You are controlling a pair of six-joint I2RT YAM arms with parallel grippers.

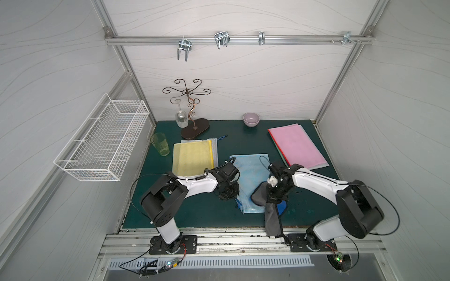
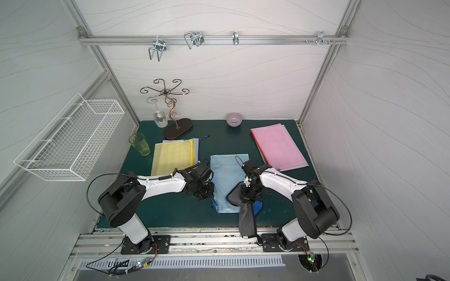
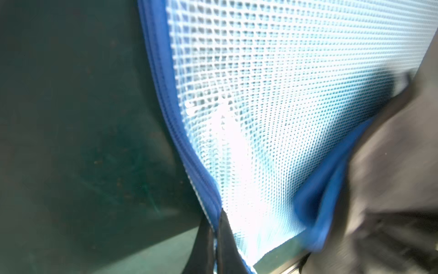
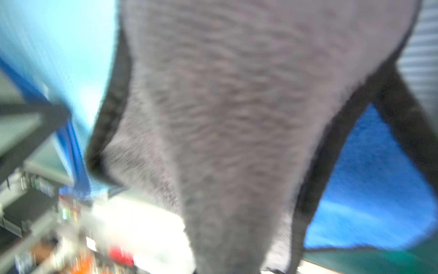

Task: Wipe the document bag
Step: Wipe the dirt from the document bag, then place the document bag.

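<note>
The blue bag [image 1: 252, 170] lies on the table [image 1: 190, 214] near its front edge — the left gripper [image 3: 214, 223] pinches its zip edge, likely anchoring it — while the right gripper [image 1: 274, 198] clamps the grey cloth [image 1: 270, 216] for wiping.

A robotics lab cell: aluminium frame [image 1: 238, 40], white panel walls [image 1: 231, 80], rail-mounted arms [image 1: 199, 186].

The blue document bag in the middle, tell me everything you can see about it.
The blue document bag is a light-blue mesh pouch with a darker blue zip edge. It lies mostly flat on the green mat. The left gripper pinches its zip edge near one corner. A grey cloth rests on its near right part.
</note>
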